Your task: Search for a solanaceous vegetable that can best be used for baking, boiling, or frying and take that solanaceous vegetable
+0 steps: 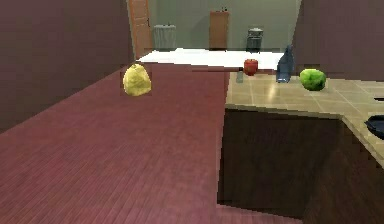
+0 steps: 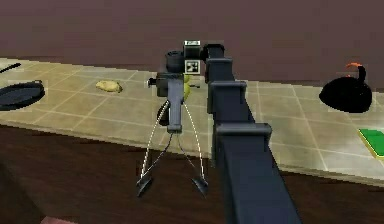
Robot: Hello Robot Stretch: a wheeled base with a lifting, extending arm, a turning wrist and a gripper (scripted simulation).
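A yellow, lumpy, potato-like thing shows against the red floor, left of the counter's corner; I cannot tell what it rests on. In the arm side view the dark arm rises over the tiled counter. My gripper hangs with its two thin fingers down in front of the dark counter face. A small yellow bit sits by the gripper's body. I cannot tell whether the gripper holds anything. A pale yellow lump lies on the counter to the left.
On the counter stand a red round thing, a blue bottle and a green round fruit. A black pan, a black rounded vessel and a green flat thing lie along it. Red floor stretches left.
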